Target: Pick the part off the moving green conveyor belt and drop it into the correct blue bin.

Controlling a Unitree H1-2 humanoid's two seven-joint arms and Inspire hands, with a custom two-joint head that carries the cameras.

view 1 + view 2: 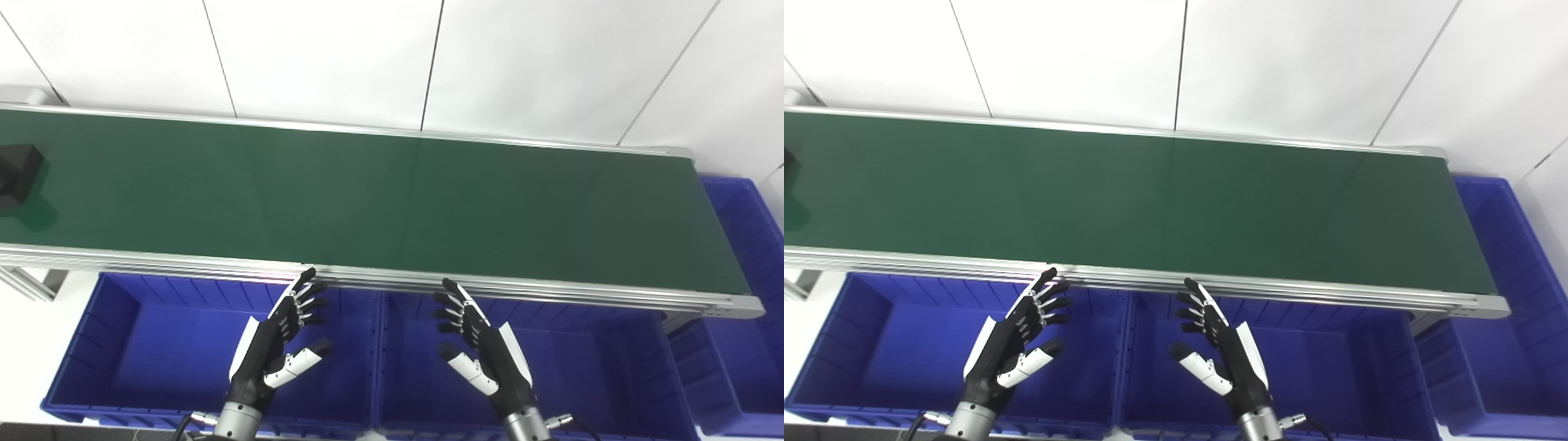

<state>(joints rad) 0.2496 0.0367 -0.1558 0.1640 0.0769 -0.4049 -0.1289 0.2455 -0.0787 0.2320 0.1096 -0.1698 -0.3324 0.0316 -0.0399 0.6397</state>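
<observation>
Part: I see the black part [17, 176] at the far left end of the green conveyor belt [380, 202], half cut off by the frame edge.
Handling: it looks blocky and rigid, probably light; I'd grip it across opposite flat sides.
Left bin [153, 349]: beneath my left hand.
Left hand [278, 340]: fingers spread, holding nothing, just short of the belt's near rail.
Right hand [481, 343]: fingers spread, empty, over the middle bin [582, 367].
Right bin [744, 245]: beyond the belt's right end.

Matt green belt [367, 196]; brushed metal rail [490, 288]; glossy blue plastic bins [153, 349].
</observation>
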